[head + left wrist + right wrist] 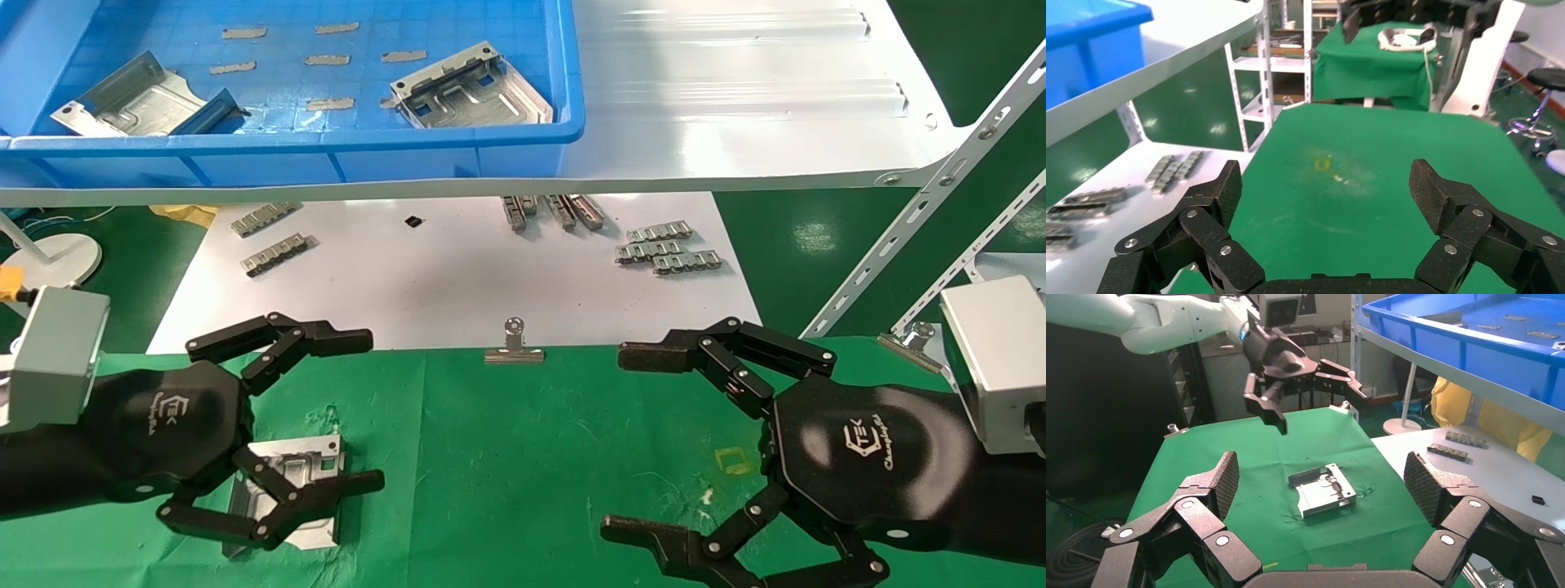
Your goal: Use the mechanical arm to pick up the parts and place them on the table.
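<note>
One silver part (310,457) lies flat on the green cloth table (523,457) at the near left. It also shows in the right wrist view (1324,490). My left gripper (376,408) is open and empty and hovers over this part, its lower finger crossing it. From the right wrist view the left gripper (1319,408) hangs well above the part. Two more parts (470,88) (135,102) lie in the blue bin (327,147) on the shelf. My right gripper (613,441) is open and empty above the cloth at the near right.
The glossy white shelf (735,98) overhangs the back. Beneath it a white sheet (458,278) carries small toothed strips (666,249). Binder clips (513,347) (911,339) grip the cloth's far edge. A yellow square mark (733,460) lies by the right gripper. Slanted shelf struts (923,204) stand at the right.
</note>
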Robot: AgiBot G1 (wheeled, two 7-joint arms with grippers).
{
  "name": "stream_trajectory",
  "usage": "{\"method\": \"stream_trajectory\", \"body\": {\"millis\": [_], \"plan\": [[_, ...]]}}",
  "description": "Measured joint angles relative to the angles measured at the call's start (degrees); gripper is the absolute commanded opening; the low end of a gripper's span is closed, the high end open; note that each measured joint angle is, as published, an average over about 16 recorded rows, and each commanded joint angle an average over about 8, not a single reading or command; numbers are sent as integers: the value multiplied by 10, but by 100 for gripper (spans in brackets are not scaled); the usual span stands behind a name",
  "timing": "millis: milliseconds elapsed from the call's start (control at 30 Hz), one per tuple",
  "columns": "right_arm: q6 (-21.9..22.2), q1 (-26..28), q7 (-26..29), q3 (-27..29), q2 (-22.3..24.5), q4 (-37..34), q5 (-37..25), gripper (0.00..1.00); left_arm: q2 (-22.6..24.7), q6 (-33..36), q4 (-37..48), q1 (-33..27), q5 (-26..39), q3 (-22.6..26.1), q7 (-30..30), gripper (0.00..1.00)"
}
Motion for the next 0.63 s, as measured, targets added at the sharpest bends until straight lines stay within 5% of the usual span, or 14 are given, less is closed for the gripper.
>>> {"method": "stream_trajectory", "body": {"millis": [633], "plan": [[0,0,0,0,0,0,0,100,-21,-15,-145,65,-16,-86,-120,100]]}}
